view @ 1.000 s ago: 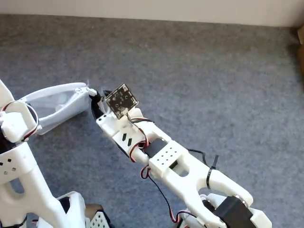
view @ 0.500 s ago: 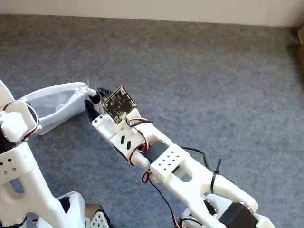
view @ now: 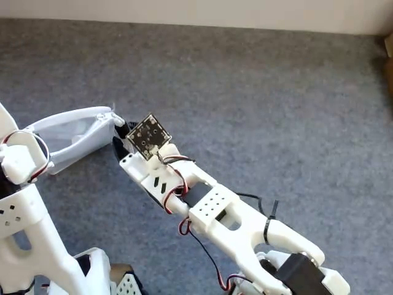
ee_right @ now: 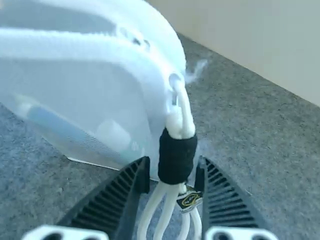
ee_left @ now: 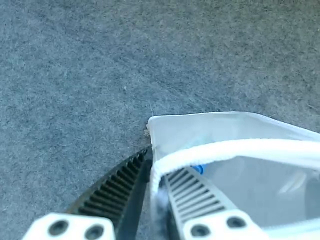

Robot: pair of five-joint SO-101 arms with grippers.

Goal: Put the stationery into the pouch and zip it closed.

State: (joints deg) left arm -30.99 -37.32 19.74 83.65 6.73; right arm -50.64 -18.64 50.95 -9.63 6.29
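Left of centre in the high view, the translucent white pouch [view: 73, 132] is up off the grey carpet-like surface [view: 258, 92], with its long axis running left-right. The left arm [view: 24, 209] is at the pouch's left end. The right gripper [view: 120, 141] is at its right end, just near of the zip pull [view: 123, 128], and the right arm runs back to the near right. Left wrist view: the left gripper [ee_left: 157, 165] has its jaws pressed together on the pouch's zip-side rim, one black finger [ee_left: 112, 187] on each side of the rim. The rest of the pouch extends away past the right-hand finger, and a small blue bit [ee_left: 199, 169] shows through the wall just beside that finger. Right wrist view: the pull's black sleeve [ee_right: 177, 155] sits between the right gripper's jaws, which are slightly spread with a thin gap on each side. White cords [ee_right: 165, 212] run on between the fingers. Through the pouch wall a pale blue stick-shaped item [ee_right: 55, 127] lies lengthwise, with a small white item [ee_right: 112, 135] beside it. Cannot tell whether the zip is shut.
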